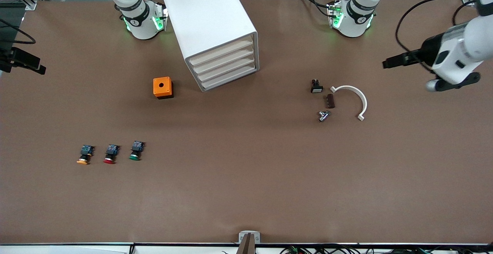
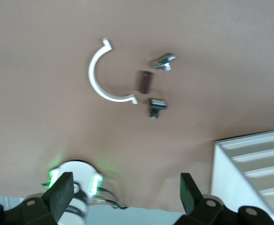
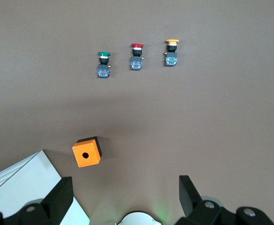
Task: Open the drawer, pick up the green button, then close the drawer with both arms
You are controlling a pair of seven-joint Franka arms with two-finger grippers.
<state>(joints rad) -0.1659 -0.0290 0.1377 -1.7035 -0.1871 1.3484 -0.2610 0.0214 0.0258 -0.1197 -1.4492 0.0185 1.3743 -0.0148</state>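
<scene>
The white cabinet point(image 1: 210, 26) stands between the two arm bases, with all four drawers pushed in; the drawer point(image 1: 228, 80) is the lowest one. The green-capped button point(image 1: 136, 150) lies on the table nearer the front camera, toward the right arm's end, beside a red-capped one point(image 1: 111, 154) and an orange-capped one point(image 1: 84, 155). My right gripper point(image 3: 124, 183) hangs high and open with nothing in it, looking down on the green button point(image 3: 103, 64). My left gripper point(image 1: 387, 63) is raised over the left arm's end of the table, open point(image 2: 125, 180) and empty.
An orange box point(image 1: 163, 87) with a round hole sits beside the cabinet. A white curved bracket point(image 1: 352, 98) and three small parts point(image 1: 330, 101) lie toward the left arm's end. The cabinet's corner point(image 2: 221, 178) shows in the left wrist view.
</scene>
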